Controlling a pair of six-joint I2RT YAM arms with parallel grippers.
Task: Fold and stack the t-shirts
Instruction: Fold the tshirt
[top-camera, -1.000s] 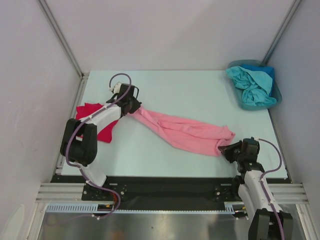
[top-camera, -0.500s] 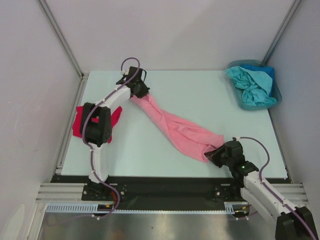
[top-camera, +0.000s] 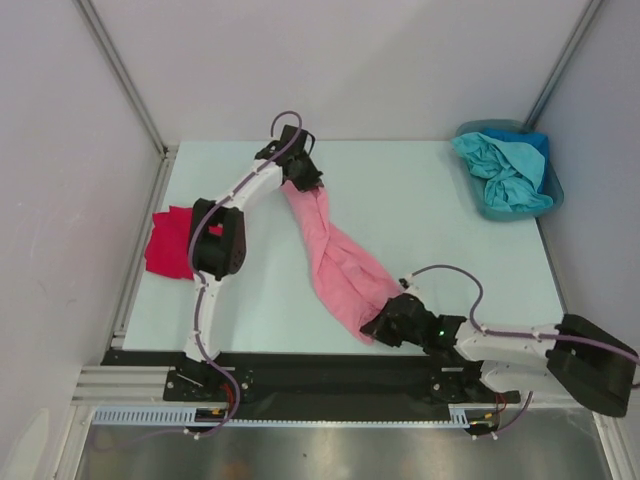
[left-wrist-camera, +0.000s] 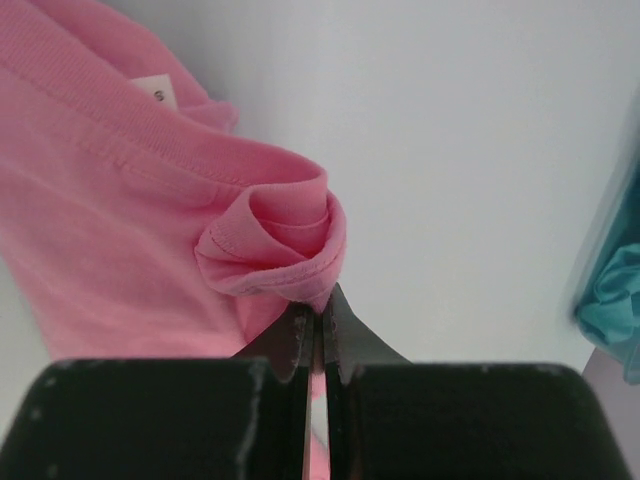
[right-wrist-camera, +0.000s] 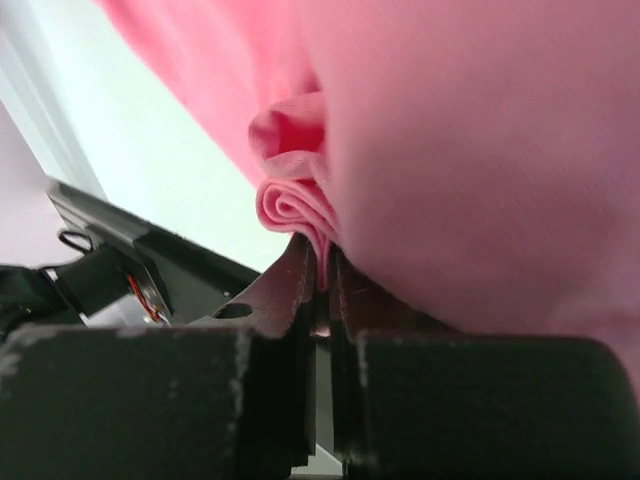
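The table is pale, walled on three sides, and carries everything noted below.

The pink t-shirt is the largest item. It is drawn out into a long twisted band running from the far centre-left of the table down to the near edge right of centre. It is not folded, and each end sits in one of my grippers.

The bin is teal and stands at the far right corner, well apart from the pink shirt. It holds a crumpled teal t-shirt with a blue t-shirt behind it.

The red t-shirt lies folded at the left edge of the table, partly hidden by my left arm and apart from the pink one.

My left gripper is reached far across the table at the far end of the band. In the wrist view its fingers are pressed almost together, with a thin sliver of pink cloth between them and a rolled hem bulging just past the tips.

My right gripper sits low at the near edge on the other end of the band. It is likewise closed to a narrow slit, pinching a curled fold of pink cloth.

A small white label shows at the pink neckband.
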